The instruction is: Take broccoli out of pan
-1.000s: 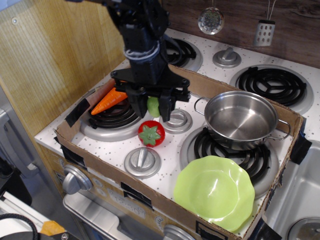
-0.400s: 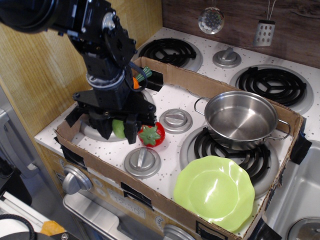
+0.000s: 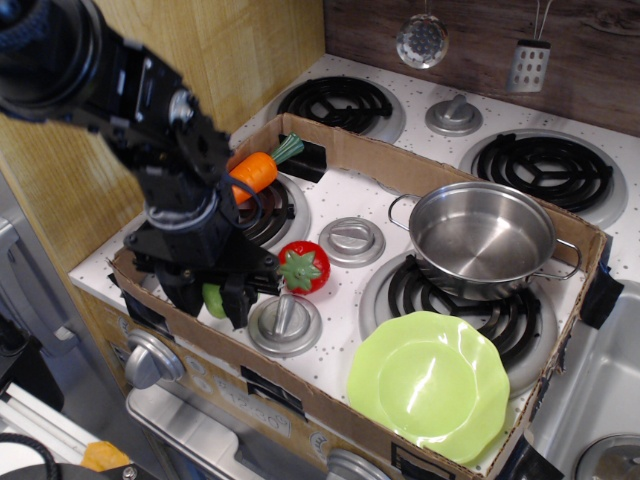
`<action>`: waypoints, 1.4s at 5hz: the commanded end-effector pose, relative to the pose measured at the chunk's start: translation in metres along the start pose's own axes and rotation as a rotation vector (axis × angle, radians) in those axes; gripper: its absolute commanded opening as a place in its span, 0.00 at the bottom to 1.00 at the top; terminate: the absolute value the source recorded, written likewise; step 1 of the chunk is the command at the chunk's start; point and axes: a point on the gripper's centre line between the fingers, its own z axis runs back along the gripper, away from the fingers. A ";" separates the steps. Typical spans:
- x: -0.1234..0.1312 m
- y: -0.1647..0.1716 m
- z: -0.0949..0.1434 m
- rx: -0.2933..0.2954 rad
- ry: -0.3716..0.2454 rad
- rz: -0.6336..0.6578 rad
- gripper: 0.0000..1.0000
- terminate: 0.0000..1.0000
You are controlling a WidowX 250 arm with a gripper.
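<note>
My black gripper [image 3: 212, 298] hangs at the front left corner of the cardboard tray, low over the stove top. Its fingers are shut on the light-green broccoli [image 3: 214, 299], of which only a small green patch shows between them. The shiny steel pan [image 3: 482, 238] stands on the right front burner, far to the right of the gripper, and holds nothing that I can see.
A cardboard tray wall [image 3: 300, 395] rings the stove top. A red tomato [image 3: 303, 267] lies just right of the gripper, a carrot [image 3: 252, 170] on the left burner behind it. A lime-green plate [image 3: 430, 385] sits at the front right. Knobs [image 3: 285, 322] stand between the burners.
The gripper has carried the broccoli from above the middle of the stove, down and left to the tray's front left corner. The carrot is partly uncovered now.
</note>
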 end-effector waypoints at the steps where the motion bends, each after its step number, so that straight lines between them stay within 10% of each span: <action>1: 0.013 0.006 0.007 -0.002 -0.014 -0.060 1.00 0.00; 4: 0.048 -0.003 0.064 0.108 0.027 -0.136 1.00 0.00; 7: 0.059 -0.003 0.066 0.087 -0.018 -0.200 1.00 0.00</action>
